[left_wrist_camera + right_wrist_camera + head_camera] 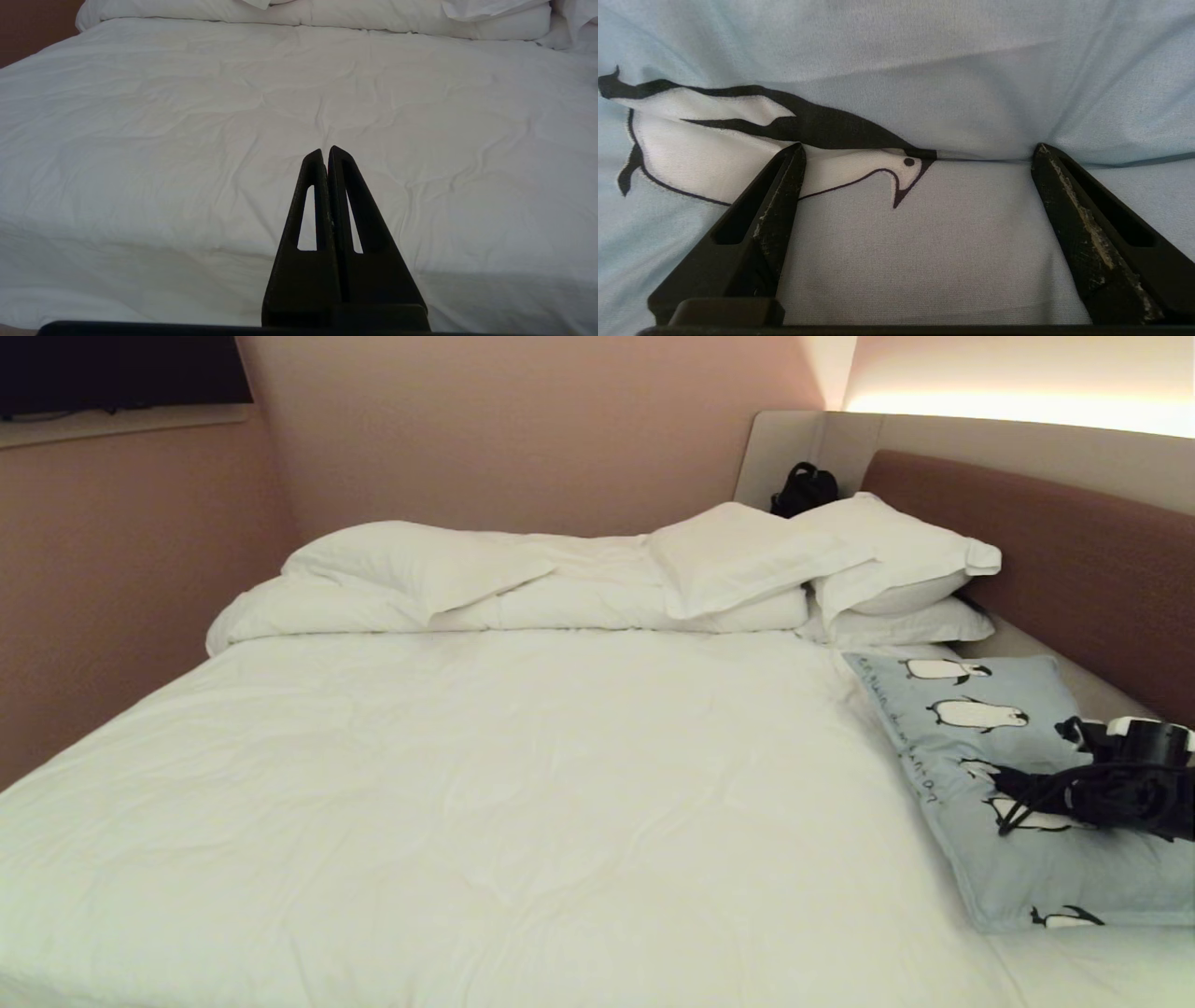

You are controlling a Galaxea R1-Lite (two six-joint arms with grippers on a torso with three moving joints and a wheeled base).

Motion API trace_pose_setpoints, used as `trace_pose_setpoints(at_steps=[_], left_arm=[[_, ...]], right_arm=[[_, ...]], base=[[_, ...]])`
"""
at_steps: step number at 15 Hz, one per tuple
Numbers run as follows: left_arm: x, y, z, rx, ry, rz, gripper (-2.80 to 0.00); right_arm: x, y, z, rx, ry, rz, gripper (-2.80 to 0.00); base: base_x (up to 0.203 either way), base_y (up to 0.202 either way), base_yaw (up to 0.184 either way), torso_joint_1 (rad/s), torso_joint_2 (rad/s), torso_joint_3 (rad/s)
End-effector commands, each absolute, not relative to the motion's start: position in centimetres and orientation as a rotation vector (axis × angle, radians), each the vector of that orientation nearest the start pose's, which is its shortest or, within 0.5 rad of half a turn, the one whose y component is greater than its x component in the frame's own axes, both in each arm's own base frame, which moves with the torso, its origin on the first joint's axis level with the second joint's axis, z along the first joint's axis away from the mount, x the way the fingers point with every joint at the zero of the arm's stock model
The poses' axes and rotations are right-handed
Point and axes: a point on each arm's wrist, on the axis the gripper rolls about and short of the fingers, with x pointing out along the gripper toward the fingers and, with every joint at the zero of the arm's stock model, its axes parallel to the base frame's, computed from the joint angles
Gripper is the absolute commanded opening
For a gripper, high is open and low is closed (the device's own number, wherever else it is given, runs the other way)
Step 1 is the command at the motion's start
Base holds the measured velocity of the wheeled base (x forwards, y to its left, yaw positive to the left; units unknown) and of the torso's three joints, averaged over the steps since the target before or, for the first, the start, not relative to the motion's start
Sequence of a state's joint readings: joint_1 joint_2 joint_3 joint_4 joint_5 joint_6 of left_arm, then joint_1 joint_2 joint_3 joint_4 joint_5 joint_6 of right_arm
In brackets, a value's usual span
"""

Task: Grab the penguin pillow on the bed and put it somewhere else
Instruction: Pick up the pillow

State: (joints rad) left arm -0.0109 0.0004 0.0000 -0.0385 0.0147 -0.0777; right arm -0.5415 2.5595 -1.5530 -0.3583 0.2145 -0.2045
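Black fingers (777, 200) of the right gripper (917, 151) fill the near part of the right wrist view; they stand wide apart, and their tips press into the penguin pillow (1013, 784), a rectangular light blue fabric cushion with black-and-white penguins, so that the cloth makes a fold between them. Nothing is clamped yet. One tip touches the white belly of a printed penguin, close to its beak. In the head view the right gripper (1074, 793) reaches in from the right edge over this pillow, which lies flat on the right side of the bed (485, 775), a large bed with a wrinkled white sheet, near the brown padded headboard (1055, 551). Only this view shows the dark cursive lettering on the pillow edge; it also shows the plain white pillows (840, 560) and the folded white duvet (420, 588) behind. The left wrist view shows the left gripper (326, 151) with its fingers pressed together, holding nothing, pointing over the white sheet.
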Motion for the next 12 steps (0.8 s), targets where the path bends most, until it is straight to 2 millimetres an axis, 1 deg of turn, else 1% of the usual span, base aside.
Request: trace_pose_setpoints(at_steps=[1,7,12], left_arm=[[-2.29,0.06,7.95,-0.079,-0.039,0.003,-2.80],[-2.29,0.06,7.94,-0.079,-0.039,0.003,-2.80],[-2.29,0.06,7.96,-0.079,-0.040,0.003,-2.80]], right_arm=[[42.15,-24.79,-1.32,0.051,0.652,-0.248,0.00],[42.19,-24.81,-1.61,0.055,0.654,-0.247,0.00],[42.26,-24.82,-0.68,0.072,0.631,-0.256,0.00]], base=[[0.000,0.000,0.000,0.000,0.00,0.000],[0.000,0.000,0.000,0.000,0.00,0.000],[0.000,0.000,0.000,0.000,0.00,0.000]])
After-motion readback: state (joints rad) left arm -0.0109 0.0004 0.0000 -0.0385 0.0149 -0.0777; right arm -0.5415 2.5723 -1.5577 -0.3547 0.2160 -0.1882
